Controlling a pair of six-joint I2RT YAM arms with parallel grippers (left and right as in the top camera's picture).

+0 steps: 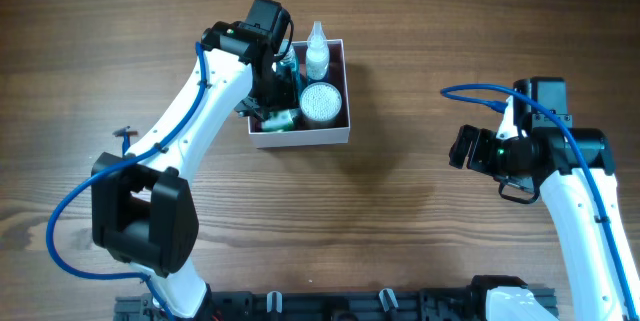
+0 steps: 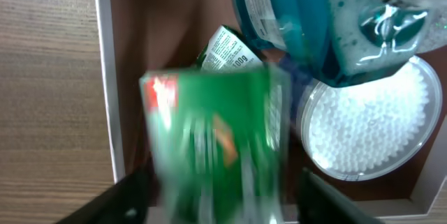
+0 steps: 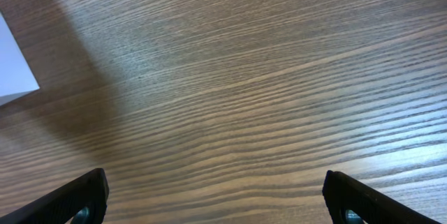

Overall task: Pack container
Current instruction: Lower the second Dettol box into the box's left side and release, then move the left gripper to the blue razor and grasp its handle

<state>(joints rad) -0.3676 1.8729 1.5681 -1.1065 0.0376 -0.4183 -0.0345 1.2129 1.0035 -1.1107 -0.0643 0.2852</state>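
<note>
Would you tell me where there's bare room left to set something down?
The container is crowded: bottle, round swab jar, green packet and the left gripper fill it. Bare table lies between it and the right gripper.

My 2 arms share 1 look: smooth white shells on the long links and chunky black housings at the joints. The left arm (image 1: 190, 111) has a big black block at its shoulder, with a thin blue cable (image 1: 60, 211) looping out beside it. The right arm (image 1: 585, 221) carries its own blue cable, arcing past the wrist. A small green light (image 1: 500, 148) glows on the black right gripper (image 1: 460, 147). My right fingertips (image 3: 77, 199) are matte black wedges.
</note>
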